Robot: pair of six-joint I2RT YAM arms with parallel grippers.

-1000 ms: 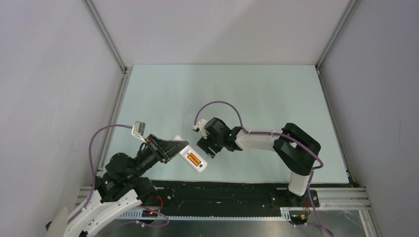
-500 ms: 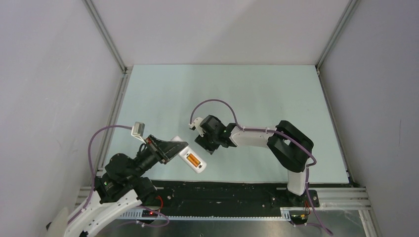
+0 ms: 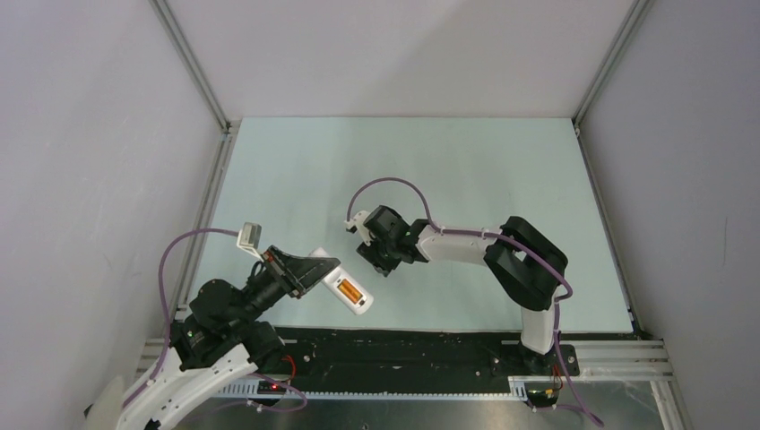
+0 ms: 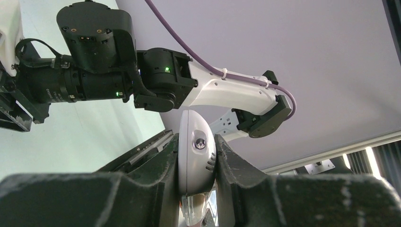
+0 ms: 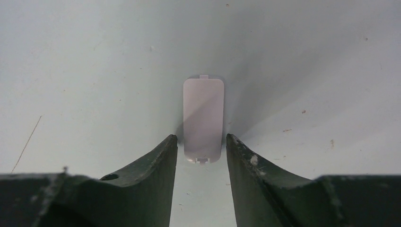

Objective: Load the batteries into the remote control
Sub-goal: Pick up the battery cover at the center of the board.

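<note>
My left gripper (image 3: 315,271) is shut on the white remote control (image 3: 346,289) and holds it above the table's near left, back side up. The orange batteries (image 3: 351,291) show in its recess. In the left wrist view the remote (image 4: 196,156) is clamped edge-on between the fingers of the left gripper (image 4: 196,138). My right gripper (image 3: 371,260) is down at the table just right of the remote. In the right wrist view the right gripper (image 5: 201,137) is open, its fingertips either side of the near end of a flat white battery cover (image 5: 203,111) on the table, with thin gaps.
The pale green table top (image 3: 466,170) is boxed in by grey walls and metal frame rails (image 3: 193,67). A black strip (image 3: 403,345) runs along the near edge by the arm bases. The right arm (image 4: 213,90) crosses the left wrist view.
My right gripper has shifted slightly left and away, and its jaws have narrowed around the battery cover. The left arm and the remote have not moved.
</note>
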